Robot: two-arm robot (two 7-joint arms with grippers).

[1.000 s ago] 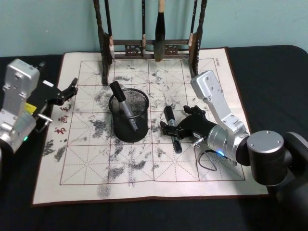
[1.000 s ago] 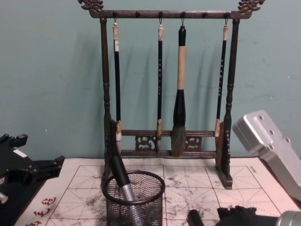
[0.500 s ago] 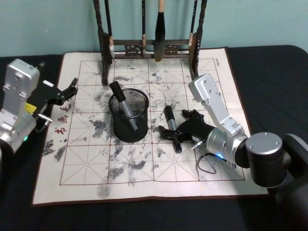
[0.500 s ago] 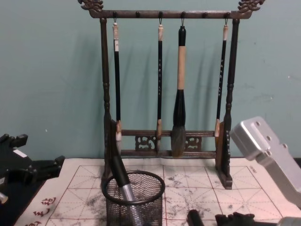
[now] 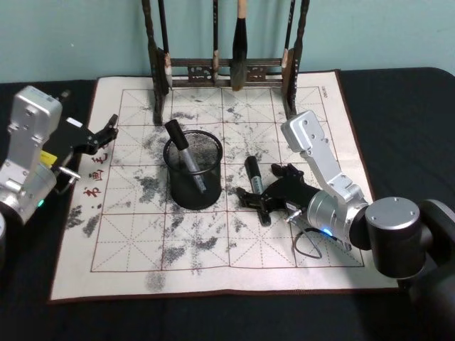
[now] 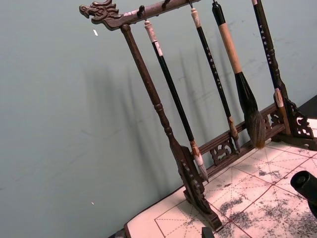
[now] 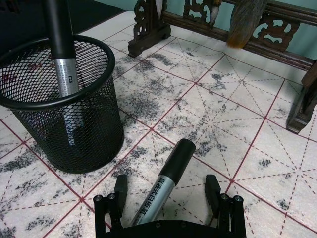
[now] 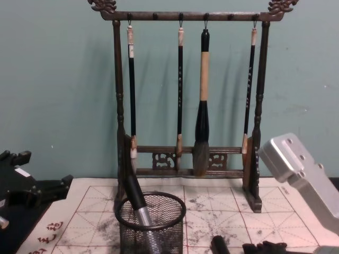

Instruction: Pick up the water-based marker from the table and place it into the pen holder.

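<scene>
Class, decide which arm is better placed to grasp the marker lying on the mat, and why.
Right. The right gripper has open fingers either side of the marker; the left gripper sits at the left edge of the mat, beyond the pen holder.

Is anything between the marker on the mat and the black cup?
No, nothing visible. The marker lies between the right gripper's open jaws, bare mat between it and the pen holder. Another marker leans inside. The left gripper waits at the mat's left edge.
</scene>
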